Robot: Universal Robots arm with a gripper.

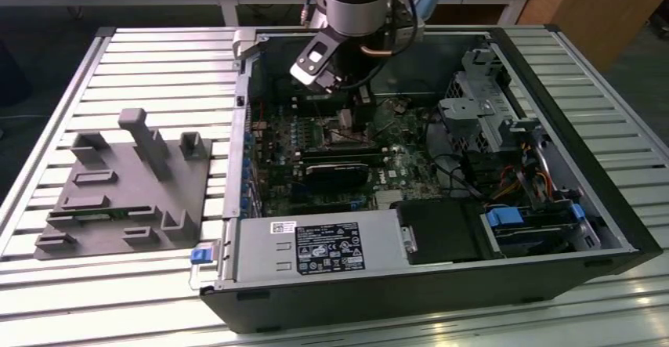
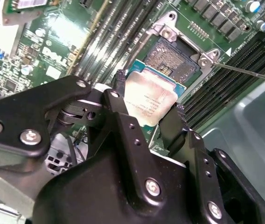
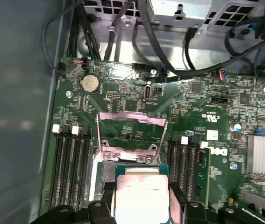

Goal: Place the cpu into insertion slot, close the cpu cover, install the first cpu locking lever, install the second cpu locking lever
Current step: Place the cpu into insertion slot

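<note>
My gripper [image 2: 149, 99] is shut on the cpu [image 2: 147, 97], a small square chip with a dull silver top and a green edge, pinched between two black fingers [image 2: 119, 85]. In the second wrist view the chip hangs partly over the insertion slot [image 2: 174, 57], a dark square socket on the green board. I cannot tell whether chip and socket touch. In the first wrist view the cpu [image 3: 139, 198] sits in the gripper [image 3: 140, 193], just in front of the cpu cover [image 3: 131, 122], a thin silvery frame standing raised open. A thin locking lever [image 2: 247, 71] sticks out beside the socket.
The arm reaches down into an open black computer case [image 1: 418, 300] on a slatted metal table. Long black memory slots [image 3: 69, 163] flank the socket on both sides. A black graphics card [image 1: 340, 167], a power supply [image 1: 313, 249] and a drive cage [image 1: 481, 116] crowd the case. A grey fixture [image 1: 125, 182] lies at the exterior view's left.
</note>
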